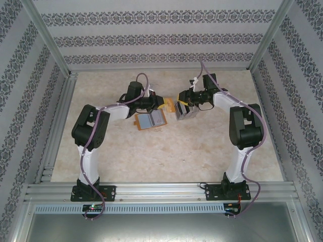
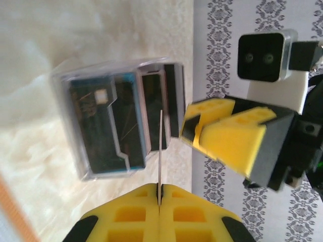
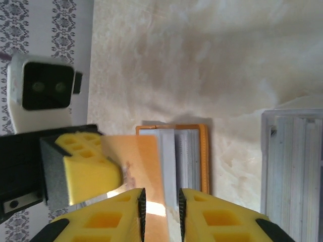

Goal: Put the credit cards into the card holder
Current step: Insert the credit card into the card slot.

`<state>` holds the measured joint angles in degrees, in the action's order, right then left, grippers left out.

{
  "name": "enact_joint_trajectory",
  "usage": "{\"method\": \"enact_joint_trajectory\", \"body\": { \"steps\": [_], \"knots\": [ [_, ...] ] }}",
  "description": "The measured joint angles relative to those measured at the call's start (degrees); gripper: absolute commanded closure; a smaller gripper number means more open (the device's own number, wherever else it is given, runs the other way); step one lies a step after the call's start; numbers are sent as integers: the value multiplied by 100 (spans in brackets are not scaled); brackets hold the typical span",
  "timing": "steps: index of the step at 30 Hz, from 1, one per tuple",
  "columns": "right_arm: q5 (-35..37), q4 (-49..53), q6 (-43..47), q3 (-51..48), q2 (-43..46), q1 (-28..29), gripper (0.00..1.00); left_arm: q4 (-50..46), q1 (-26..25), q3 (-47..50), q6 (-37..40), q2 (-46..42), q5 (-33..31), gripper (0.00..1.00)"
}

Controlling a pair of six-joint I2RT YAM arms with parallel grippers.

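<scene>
Card holder (image 3: 204,151), an orange-tan leather-like wallet, lies open on table (image 3: 202,60) just ahead of right gripper (image 3: 161,199), pale grey-blue sleeve pages inside. Left gripper (image 2: 160,189) clamped on thin orange-faced card (image 2: 160,146), whose far edge sits just beyond right gripper's parted jaws. Clear dark-striped block (image 2: 111,126) beyond left fingertips, print unreadable

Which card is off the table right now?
The thin orange card pinched in the left tool, held in the air; the pale grey sleeve pages lie flat in the open card holder on the table.
</scene>
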<state>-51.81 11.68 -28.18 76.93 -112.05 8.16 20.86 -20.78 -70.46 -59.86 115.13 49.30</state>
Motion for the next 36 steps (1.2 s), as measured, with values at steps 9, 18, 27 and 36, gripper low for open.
{"method": "enact_joint_trajectory", "body": {
  "steps": [9, 18, 27, 36],
  "knots": [
    [376, -151, 369, -332, 26, 354, 72, -732, 334, 717, 616, -1119, -334, 100],
    [544, -168, 704, -345, 87, 1506, 71, -1434, 595, 1191, 1152, -1475, -339, 100],
    [863, -157, 566, 35, -479, 1827, 74, -1451, 872, 1558, 1342, -1480, -354, 100],
    [1064, 179, 549, 555, -918, 1746, 74, -1751, 890, 1464, 1768, -1401, -439, 100]
  ]
}}
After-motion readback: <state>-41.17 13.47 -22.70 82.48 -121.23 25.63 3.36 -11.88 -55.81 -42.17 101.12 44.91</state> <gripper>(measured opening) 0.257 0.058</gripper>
